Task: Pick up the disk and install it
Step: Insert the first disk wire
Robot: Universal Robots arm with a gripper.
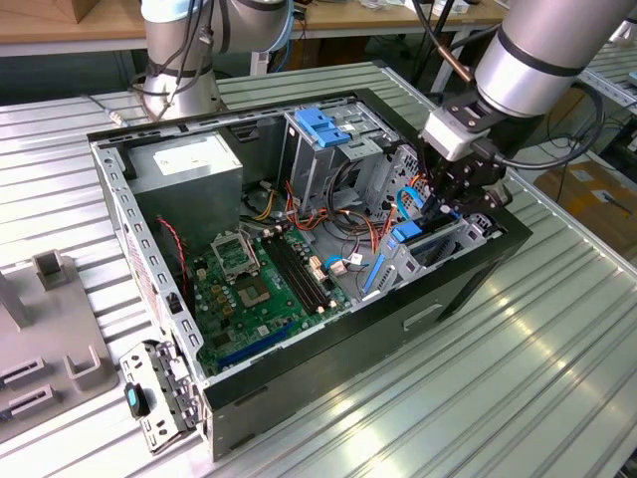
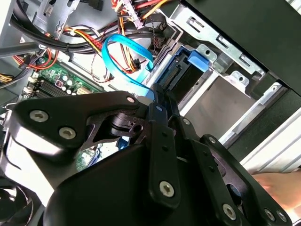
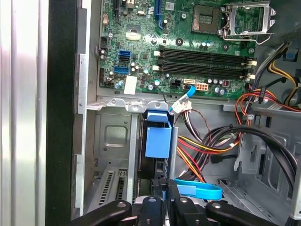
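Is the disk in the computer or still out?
In. The disk stands on edge in the drive bay of the open computer case, its blue frame end showing, the gripper right at it.

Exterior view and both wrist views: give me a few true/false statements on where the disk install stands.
1. The computer case lies open on a ribbed metal table. True.
2. The arm's tool hangs over bare table, clear of the case. False: the gripper is down inside the case, by the disk.
3. The disk stands on edge in the drive bay. True.
4. A cooler covers the CPU mount. False: the processor socket on the motherboard is uncovered.
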